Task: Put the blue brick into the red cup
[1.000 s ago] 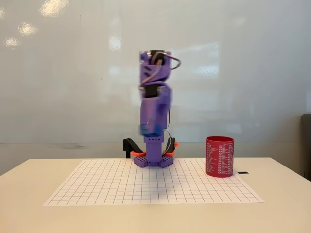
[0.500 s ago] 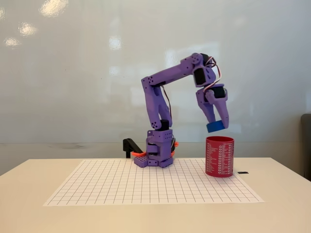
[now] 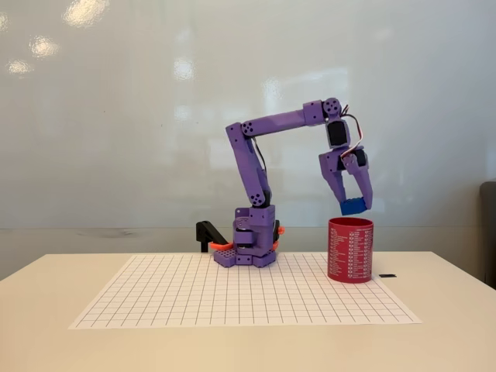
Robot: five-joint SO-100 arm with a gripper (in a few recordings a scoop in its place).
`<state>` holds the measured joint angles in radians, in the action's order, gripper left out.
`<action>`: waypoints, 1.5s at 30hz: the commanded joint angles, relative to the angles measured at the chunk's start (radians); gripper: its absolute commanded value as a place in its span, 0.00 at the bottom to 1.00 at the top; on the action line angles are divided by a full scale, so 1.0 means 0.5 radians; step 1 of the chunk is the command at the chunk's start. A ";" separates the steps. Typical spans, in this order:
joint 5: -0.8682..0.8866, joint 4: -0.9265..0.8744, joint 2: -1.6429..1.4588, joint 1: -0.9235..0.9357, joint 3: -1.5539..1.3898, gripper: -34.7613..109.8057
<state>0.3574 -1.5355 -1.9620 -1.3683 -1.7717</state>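
Note:
The red cup [image 3: 350, 249], printed with rows of small white text, stands upright at the right edge of the grid mat. The purple arm reaches out to the right from its base, wrist bent down. My gripper [image 3: 354, 204] hangs just above the cup's open rim, shut on the blue brick [image 3: 353, 206], which sits between the fingertips. A small gap shows between the brick's underside and the cup's rim.
A white grid mat [image 3: 194, 298] covers the middle of the pale table. The arm's purple base [image 3: 248, 246] stands at the mat's back edge, with a black and orange clamp [image 3: 209, 233] to its left. A small dark tag [image 3: 387, 276] lies right of the cup.
The arm has swung from facing forward to reaching right. Over the last half second the gripper carried the brick a little farther right and lower, over the cup's mouth.

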 commanded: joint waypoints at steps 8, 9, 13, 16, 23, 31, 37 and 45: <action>0.052 0.028 -0.172 0.043 0.009 0.40; 0.055 0.021 -0.184 0.055 0.006 0.44; 0.058 -0.025 -0.233 0.058 -0.006 0.75; 0.018 -0.021 -0.227 0.055 -0.006 0.79; -0.015 -0.009 -0.215 0.061 -0.006 0.79; -0.132 0.034 -0.209 0.074 0.009 0.58; -0.083 0.071 -0.184 0.144 0.040 0.24; -0.083 0.114 -0.187 0.160 0.034 0.24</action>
<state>0.3099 -1.4834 -2.0249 -1.2778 -1.7748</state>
